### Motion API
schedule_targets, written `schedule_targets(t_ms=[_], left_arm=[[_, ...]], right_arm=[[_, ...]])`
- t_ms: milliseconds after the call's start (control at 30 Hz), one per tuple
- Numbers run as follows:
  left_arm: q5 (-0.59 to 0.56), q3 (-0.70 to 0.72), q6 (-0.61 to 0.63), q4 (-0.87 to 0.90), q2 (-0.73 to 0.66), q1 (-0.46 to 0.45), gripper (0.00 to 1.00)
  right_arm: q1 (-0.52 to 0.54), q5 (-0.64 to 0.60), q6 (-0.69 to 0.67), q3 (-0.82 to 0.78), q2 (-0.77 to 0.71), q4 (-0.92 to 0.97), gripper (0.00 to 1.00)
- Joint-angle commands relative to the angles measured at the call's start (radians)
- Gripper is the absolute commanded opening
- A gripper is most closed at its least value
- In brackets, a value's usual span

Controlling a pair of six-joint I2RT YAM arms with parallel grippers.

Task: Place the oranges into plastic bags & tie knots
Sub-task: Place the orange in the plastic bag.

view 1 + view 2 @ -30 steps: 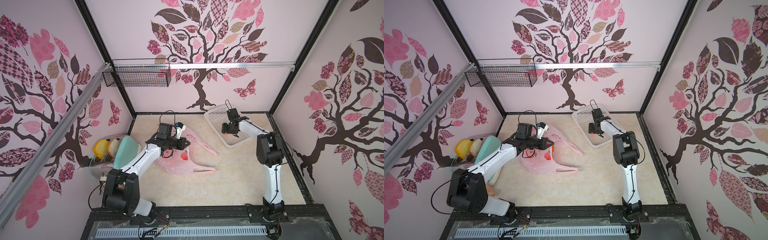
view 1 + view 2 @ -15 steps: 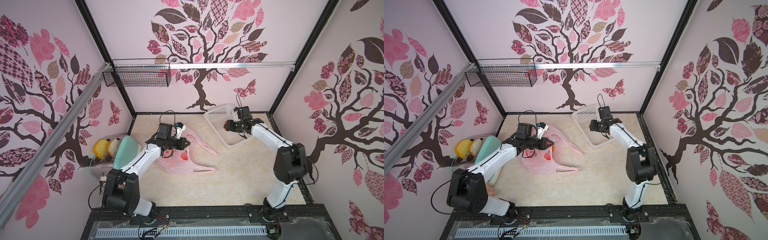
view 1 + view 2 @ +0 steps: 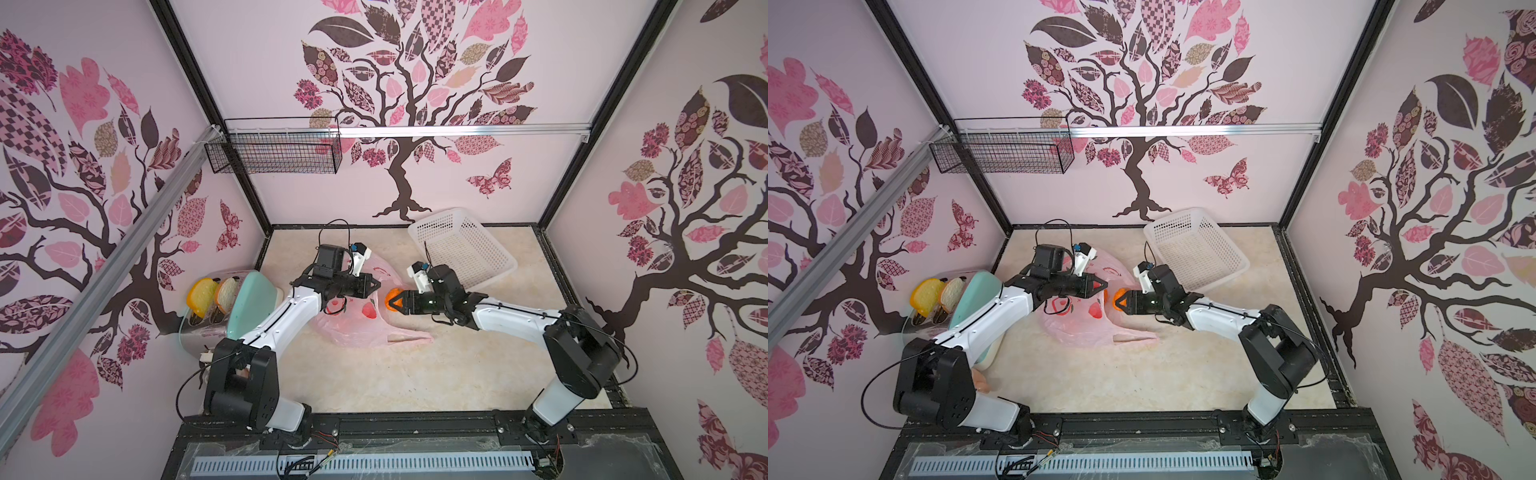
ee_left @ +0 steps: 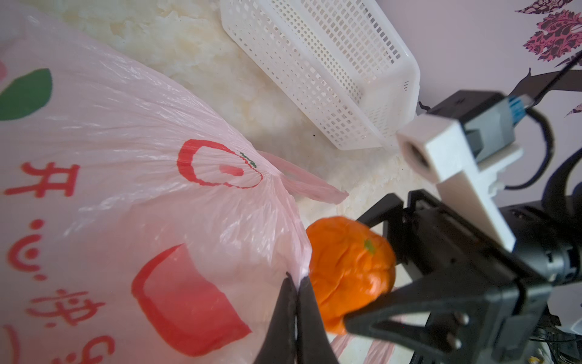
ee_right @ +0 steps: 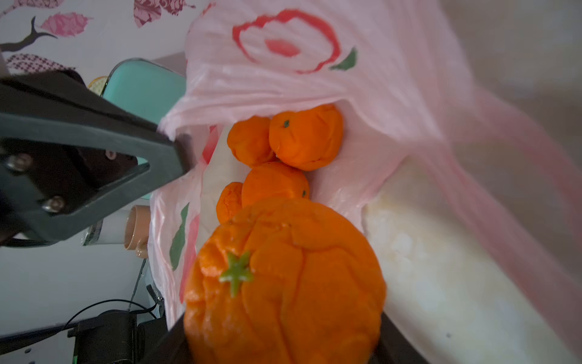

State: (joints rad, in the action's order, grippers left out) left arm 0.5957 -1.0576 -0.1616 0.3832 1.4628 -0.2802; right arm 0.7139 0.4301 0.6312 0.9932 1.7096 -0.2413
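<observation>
The pink plastic bag (image 3: 357, 332) lies on the table with red fruit prints. My left gripper (image 3: 376, 284) is shut on its rim (image 4: 299, 271) and holds the mouth lifted open. My right gripper (image 3: 395, 301) is shut on one orange (image 3: 390, 300), level with the mouth and just outside it, right beside the left fingertips. In the right wrist view the held orange (image 5: 283, 283) fills the foreground, and several oranges (image 5: 305, 135) lie inside the bag (image 5: 315, 63) beyond it. The bag's handle strips (image 3: 409, 338) lie loose on the table. No knots show.
A white perforated basket (image 3: 461, 249) stands tilted at the back right, behind my right arm. A toaster with yellow and brown slices (image 3: 208, 303) and a mint-green object (image 3: 253, 299) stand by the left wall. A black wire basket (image 3: 276, 151) hangs on the back wall.
My right arm has swung from the white basket to the bag's mouth, carrying the orange. The left arm and the bag have not moved.
</observation>
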Motion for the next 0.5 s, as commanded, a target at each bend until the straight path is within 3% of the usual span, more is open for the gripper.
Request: schedule_targets(t_ms=[0, 67, 167, 333, 467], left_arm=[[0.008, -0.007, -0.003, -0.012, -0.033, 0.003, 0.00], [0.003, -0.001, -0.002, -0.011, -0.041, 0.002, 0.00], [-0.002, 0.020, -0.003, -0.017, -0.056, 0.003, 0.00], [-0.016, 0.046, -0.005, -0.022, -0.071, 0.003, 0.00], [-0.028, 0.052, -0.007, -0.020, -0.075, 0.004, 0.00]], right_arm=[[0.025, 0.129, 0.139, 0.051, 0.105, -0.226, 0.46], [0.033, 0.194, 0.222, 0.051, 0.179, -0.365, 0.47], [0.038, 0.244, 0.257, 0.114, 0.287, -0.410, 0.50], [0.063, 0.373, 0.208, 0.227, 0.424, -0.418, 0.57], [0.079, 0.376, 0.158, 0.232, 0.431, -0.351, 0.60]])
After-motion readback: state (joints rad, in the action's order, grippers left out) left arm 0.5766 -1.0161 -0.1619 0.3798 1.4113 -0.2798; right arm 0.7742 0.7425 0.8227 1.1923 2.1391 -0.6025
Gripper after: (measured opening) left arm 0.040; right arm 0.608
